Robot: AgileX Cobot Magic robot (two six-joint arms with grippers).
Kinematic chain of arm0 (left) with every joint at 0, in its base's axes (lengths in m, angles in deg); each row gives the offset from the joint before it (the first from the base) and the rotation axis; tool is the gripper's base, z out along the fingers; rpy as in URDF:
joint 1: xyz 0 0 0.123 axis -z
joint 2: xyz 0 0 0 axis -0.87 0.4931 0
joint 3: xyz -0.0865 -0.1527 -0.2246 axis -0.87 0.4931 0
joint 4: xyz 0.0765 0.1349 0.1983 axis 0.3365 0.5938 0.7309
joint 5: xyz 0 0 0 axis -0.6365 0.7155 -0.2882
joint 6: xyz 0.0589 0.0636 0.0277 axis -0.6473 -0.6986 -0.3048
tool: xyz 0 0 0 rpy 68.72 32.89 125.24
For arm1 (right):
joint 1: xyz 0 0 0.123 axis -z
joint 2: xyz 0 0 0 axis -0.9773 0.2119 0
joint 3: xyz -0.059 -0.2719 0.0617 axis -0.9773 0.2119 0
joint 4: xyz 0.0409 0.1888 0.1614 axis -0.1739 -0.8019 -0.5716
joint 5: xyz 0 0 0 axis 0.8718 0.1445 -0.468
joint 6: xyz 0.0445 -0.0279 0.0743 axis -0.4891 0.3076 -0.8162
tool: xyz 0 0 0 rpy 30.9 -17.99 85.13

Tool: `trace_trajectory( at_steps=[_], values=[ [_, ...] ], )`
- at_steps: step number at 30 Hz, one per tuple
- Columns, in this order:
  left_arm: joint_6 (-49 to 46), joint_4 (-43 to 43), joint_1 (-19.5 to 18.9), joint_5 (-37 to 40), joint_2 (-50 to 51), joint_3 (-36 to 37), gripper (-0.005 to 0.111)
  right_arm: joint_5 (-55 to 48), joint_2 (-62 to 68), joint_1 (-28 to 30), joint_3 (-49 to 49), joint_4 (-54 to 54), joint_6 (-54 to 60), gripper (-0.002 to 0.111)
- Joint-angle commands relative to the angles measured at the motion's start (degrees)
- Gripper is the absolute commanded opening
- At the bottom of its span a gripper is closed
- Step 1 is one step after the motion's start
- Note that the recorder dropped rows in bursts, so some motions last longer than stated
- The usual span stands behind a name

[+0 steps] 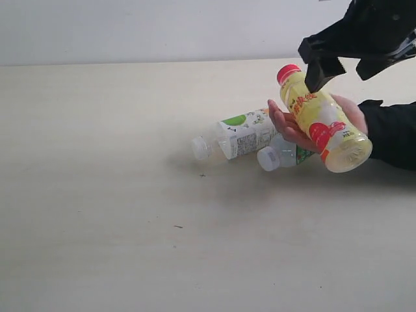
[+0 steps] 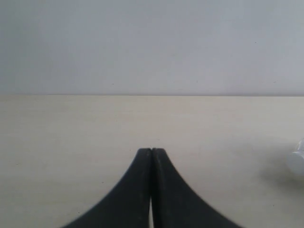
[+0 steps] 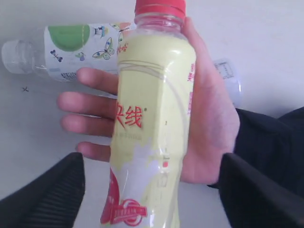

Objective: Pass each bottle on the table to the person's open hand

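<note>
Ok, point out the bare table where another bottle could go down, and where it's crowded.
In the exterior view the table is bare across the whole near side and everywhere left of the white-labelled bottle. Crowded at right: the hand with the yellow bottle lies over the green-labelled bottle, the open right gripper just above.

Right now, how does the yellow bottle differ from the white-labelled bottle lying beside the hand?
The yellow bottle lies tilted across the person's open hand, off the table; the white-labelled bottle lies on its side on the table. The yellow bottle has a red cap and yellow body; the white-labelled bottle has a clear cap and a green-patched white label. Both are small capped plastic bottles.
</note>
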Motion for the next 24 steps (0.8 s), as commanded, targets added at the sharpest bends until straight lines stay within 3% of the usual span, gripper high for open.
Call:
trace_trajectory(
  at_steps=[1,2,4,10,13,18,24],
  values=[
    [-0.11,0.16,0.0,-0.14,-0.36,0.2,0.0,0.25,-8.38,0.2,3.78,0.08,1.68,0.035],
    [-0.11,0.16,0.0,-0.14,-0.36,0.2,0.0,3.94,-13.86,0.2,7.73,0.08,2.06,0.013],
    [-0.11,0.16,0.0,-0.14,-0.36,0.2,0.0,9.38,-22.68,0.2,13.55,0.08,2.06,0.0],
    [-0.11,0.16,0.0,-0.14,-0.36,0.2,0.0,11.34,-54.98,0.2,28.61,-2.77,2.5,0.0],
    [-0.11,0.16,0.0,-0.14,-0.36,0.2,0.0,11.5,-65.27,0.2,32.1,-3.31,2.5,0.0],
    [-0.11,0.16,0.0,-0.14,-0.36,0.2,0.0,11.16,-79.59,0.2,37.53,-4.25,2.5,0.0],
    [-0.11,0.16,0.0,-0.14,-0.36,0.2,0.0,10.81,-86.88,0.2,42.97,-4.02,2.17,0.0]
  ],
)
